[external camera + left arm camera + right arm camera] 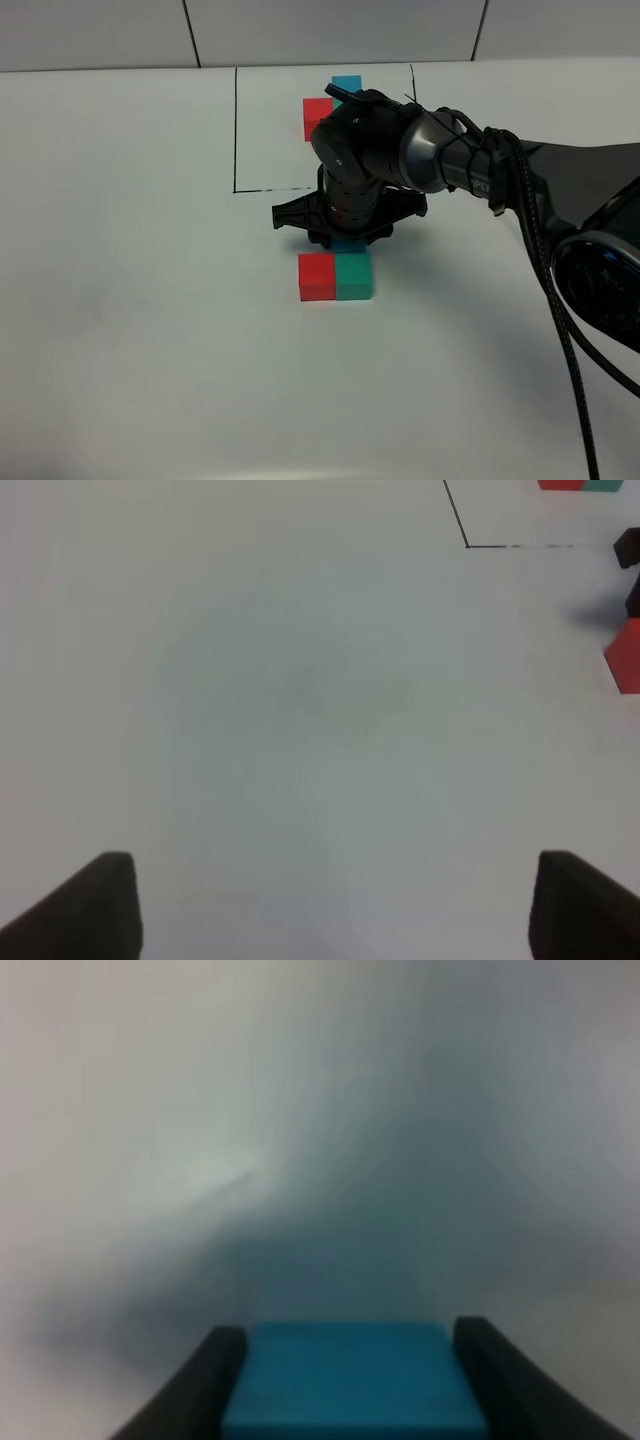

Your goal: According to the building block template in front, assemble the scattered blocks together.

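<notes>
**Scattered blocks: two joined, the third in the claw**

Red cube and teal-green cube: side by side and touching, red on the left, on the white table, nearest the viewer.

Sky-blue cube: just behind the teal-green cube, clamped between the closed jaws of the right gripper. Whether it touches its neighbour is hidden by the gripper.

Handling, by judgement: small, rigid, light, smooth-sided; best pinched on two opposite flat faces, and easily nudged out of line.

Building block template: well behind the teal-green cube, inside the black outline, partly hidden by the arm.

Left gripper: jaws wide apart, holding nothing, off to the left.
</notes>
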